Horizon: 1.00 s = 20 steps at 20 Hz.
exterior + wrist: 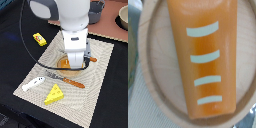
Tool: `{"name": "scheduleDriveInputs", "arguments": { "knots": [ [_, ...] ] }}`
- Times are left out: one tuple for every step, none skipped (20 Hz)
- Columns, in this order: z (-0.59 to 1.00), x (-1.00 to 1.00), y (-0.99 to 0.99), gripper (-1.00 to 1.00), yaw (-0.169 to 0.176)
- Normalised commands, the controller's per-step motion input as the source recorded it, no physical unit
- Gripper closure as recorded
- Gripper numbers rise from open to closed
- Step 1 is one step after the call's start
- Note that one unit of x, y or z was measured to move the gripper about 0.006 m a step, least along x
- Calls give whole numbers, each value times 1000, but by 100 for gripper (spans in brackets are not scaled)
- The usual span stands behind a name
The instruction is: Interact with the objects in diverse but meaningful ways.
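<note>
Directly beneath the claw (75, 64), its opening unreadable, lies the bread loaf (207, 57) on a wooden plate (155, 75).

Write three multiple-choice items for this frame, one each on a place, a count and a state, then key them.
1. Where does the bread loaf lie?
A. on a round wooden plate
B. in a dark pot
C. on the bare black table

2. How many pale score marks show on the loaf in the wrist view?
A. two
B. four
C. six

3. How does the cheese wedge stand relative to the arm?
A. held in the gripper
B. under the gripper
C. lying free on the striped mat, apart from the arm

Key: 1 A, the wrist view shows the plate's rim around the loaf. 2 B, four pale stripes cross its top. 3 C, in the exterior view it sits near the mat's front edge, beside the white fish piece, with nothing touching it.
</note>
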Motion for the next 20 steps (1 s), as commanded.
{"name": "scheduleDriveInputs", "arguments": {
  "knots": [
    [520, -637, 286, -100, -75],
    [314, -823, 254, -100, -73],
    [163, -949, 214, -100, -52],
    [74, -974, 191, -100, -42],
    [6, -997, 174, -100, -31],
    [0, -1000, 171, -100, -15],
    [0, -1000, 169, -100, 0],
    [-83, -1000, 166, -100, 0],
    [-134, -1000, 166, -100, 0],
    [-191, -1000, 166, -100, 0],
    [-231, -1000, 180, -100, 0],
    [-217, -1000, 191, -100, 0],
    [-206, -1000, 197, -100, 0],
    [-174, -1000, 220, -100, 0],
    [-106, -1000, 280, -100, 0],
    [-94, -1000, 286, -100, 0],
    [-86, -1000, 283, -100, 0],
    [-77, -1000, 277, -100, -1],
    [-71, -1000, 274, -100, -10],
    [-80, -1000, 269, -100, -11]
  ]
}}
